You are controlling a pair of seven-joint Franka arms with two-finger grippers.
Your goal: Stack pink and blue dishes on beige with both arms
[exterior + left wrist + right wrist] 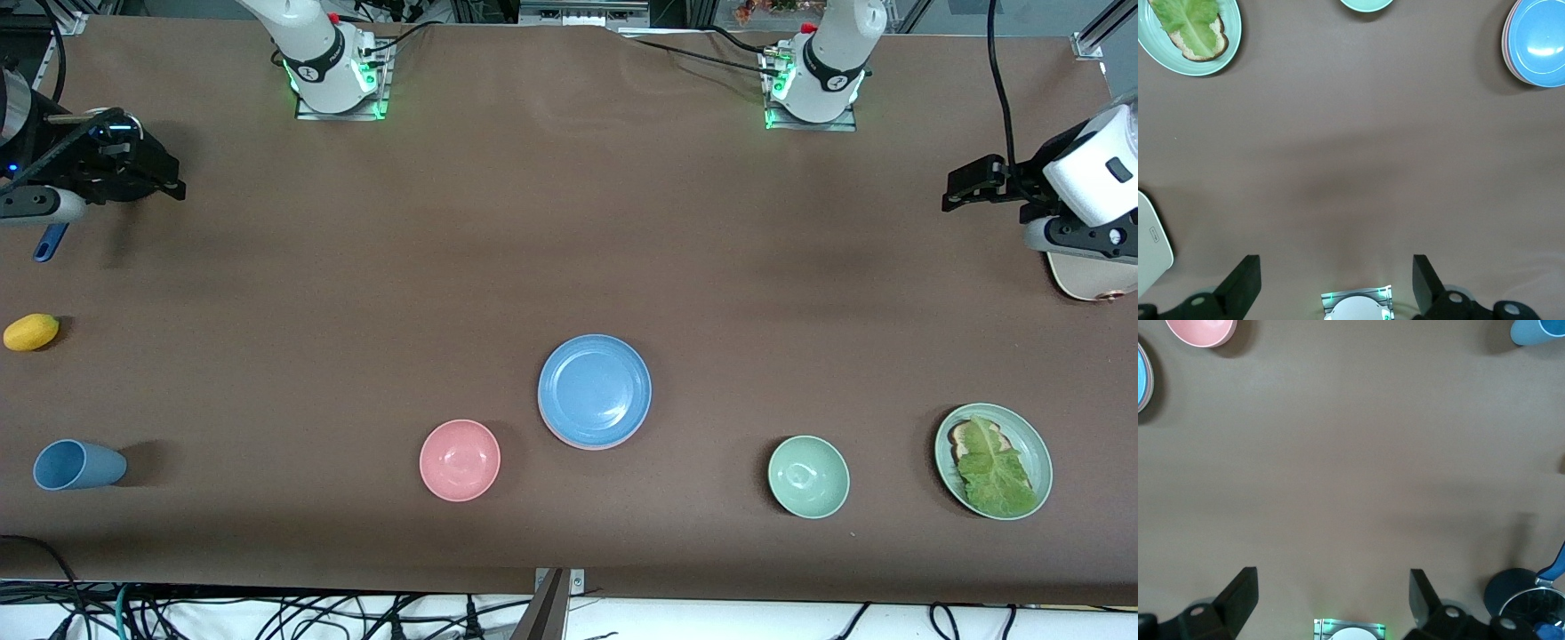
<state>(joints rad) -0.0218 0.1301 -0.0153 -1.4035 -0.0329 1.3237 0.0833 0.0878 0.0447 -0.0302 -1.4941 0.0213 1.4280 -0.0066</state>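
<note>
The blue dish (594,389) lies in the middle of the table, stacked on the pink dish (569,440), of which only a thin rim shows. The left wrist view shows the same pair, blue dish (1541,40) over pink rim (1505,40). The beige plate does not show. My left gripper (956,191) hangs open and empty over the left arm's end of the table; its own view shows the left gripper (1336,267) above bare tabletop. Over the right arm's end, my right gripper (169,182) is also open and empty, and the right gripper (1333,580) looks down on bare tabletop.
A pink bowl (460,460) sits beside the stack, and a pale green bowl (808,476) toward the left arm's end. A green plate (1045,462) holds bread and lettuce. A blue cup (78,465) and a yellow fruit (31,332) lie at the right arm's end.
</note>
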